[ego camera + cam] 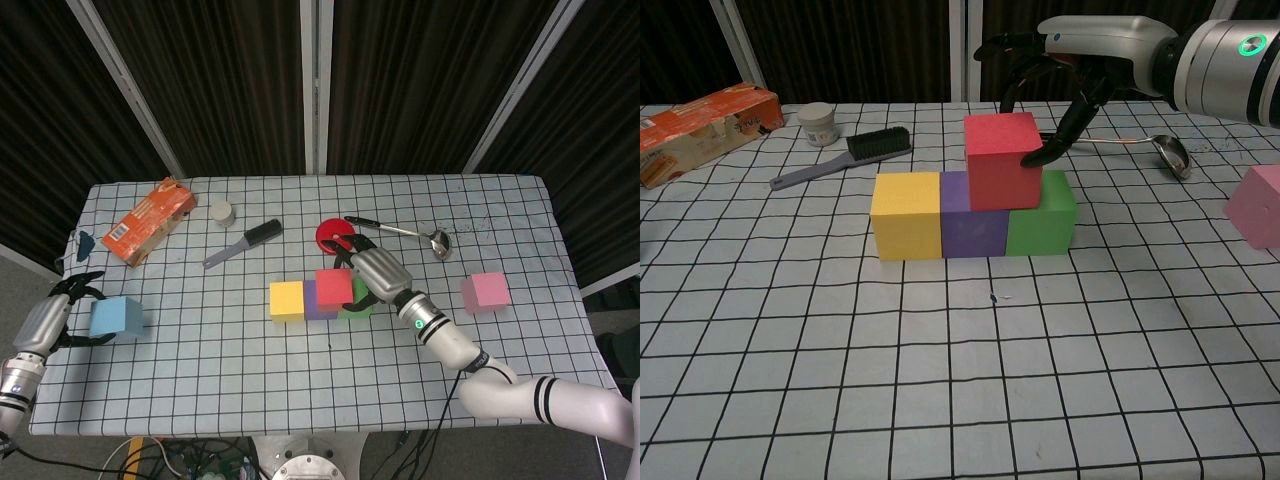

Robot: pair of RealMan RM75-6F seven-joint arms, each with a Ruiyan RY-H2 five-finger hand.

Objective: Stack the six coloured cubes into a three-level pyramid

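Yellow (906,214), purple (973,228) and green (1044,218) cubes stand in a touching row at mid-table. A red cube (1002,160) sits on top, over the purple-green seam (334,286). My right hand (1065,62) arches over the red cube from the right. One fingertip (1036,154) presses its right face and the others curl behind it (373,268). The blue cube (115,315) is held above the table's left edge. My left hand (52,317) sits just left of it, fingers spread and holding it. The pink cube (485,292) stands alone at the right (1262,206).
An orange carton (148,220), a small white jar (221,211) and a brush (243,243) lie at the back left. A red disc (331,234) and a metal ladle (405,233) lie behind the row, close to my right hand. A small blue object (85,241) sits at the left edge.
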